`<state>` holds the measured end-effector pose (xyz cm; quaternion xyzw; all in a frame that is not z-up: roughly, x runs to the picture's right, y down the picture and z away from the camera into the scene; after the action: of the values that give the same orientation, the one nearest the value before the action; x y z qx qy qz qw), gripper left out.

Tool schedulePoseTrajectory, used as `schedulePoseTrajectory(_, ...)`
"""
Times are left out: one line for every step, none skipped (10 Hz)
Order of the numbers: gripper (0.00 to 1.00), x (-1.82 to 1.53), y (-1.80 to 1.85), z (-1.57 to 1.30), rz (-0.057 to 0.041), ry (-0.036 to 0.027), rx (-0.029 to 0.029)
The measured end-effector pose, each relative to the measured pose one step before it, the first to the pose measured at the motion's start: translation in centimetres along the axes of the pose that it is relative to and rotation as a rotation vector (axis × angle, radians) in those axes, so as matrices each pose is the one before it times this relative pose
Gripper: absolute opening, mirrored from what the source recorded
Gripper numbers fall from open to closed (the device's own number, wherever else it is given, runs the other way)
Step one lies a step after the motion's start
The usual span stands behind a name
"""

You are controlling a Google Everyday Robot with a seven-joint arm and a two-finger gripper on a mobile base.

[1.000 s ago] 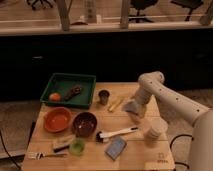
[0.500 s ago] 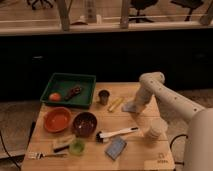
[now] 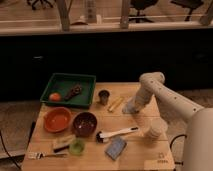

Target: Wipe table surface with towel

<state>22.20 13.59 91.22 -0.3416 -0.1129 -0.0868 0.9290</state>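
The towel (image 3: 128, 108), a small grey-blue cloth, lies on the right half of the light tan table surface (image 3: 95, 159). My gripper (image 3: 131, 105) reaches down from the right onto the towel, shut on its top, and its arm hides part of the cloth. The towel still rests against the tabletop.
A green tray (image 3: 60, 78) at the back left holds an orange fruit (image 3: 54, 96). An orange bowl (image 3: 57, 119), dark bowl (image 3: 85, 123), dark cup (image 3: 104, 96), yellow item (image 3: 115, 103), white-handled brush (image 3: 117, 133), blue sponge (image 3: 116, 148), green cup (image 3: 76, 146), fork (image 3: 47, 155) and white cup (image 3: 156, 128) crowd the table.
The gripper has closed on the towel while staying in almost the same spot. Nothing else on the table has moved.
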Motion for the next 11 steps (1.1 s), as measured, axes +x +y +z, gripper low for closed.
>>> schedulePoseTrajectory(0.0,0.035,0.089,-0.088,-0.00089,0.00122,0.001)
schedulePoseTrajectory(0.0,0.006,-0.011,-0.02,-0.00161,0.0017,0.0038)
schedulePoseTrajectory(0.0,-0.024,-0.092,0.009,0.00089,0.00699,0.00532)
schedulePoseTrajectory(0.0,0.083,-0.038,0.025,0.00488,0.01351,0.00255)
schedulePoseTrajectory(0.0,0.249,-0.233,-0.048,0.00785,0.00807,0.0067)
schedulePoseTrajectory(0.0,0.621,-0.354,-0.18,0.00982,0.01489,0.01086)
schedulePoseTrajectory(0.0,0.38,-0.563,-0.231,0.0055,0.00749,0.01052)
schedulePoseTrajectory(0.0,0.073,-0.561,-0.086,-0.00037,0.00162,0.00687)
schedulePoseTrajectory(0.0,-0.326,-1.176,-0.174,-0.01345,-0.00467,0.01265)
schedulePoseTrajectory(0.0,-0.343,-0.75,-0.027,-0.01241,-0.00725,0.00663)
schedulePoseTrajectory(0.0,-0.793,-0.508,0.03,-0.02359,-0.01785,-0.00073)
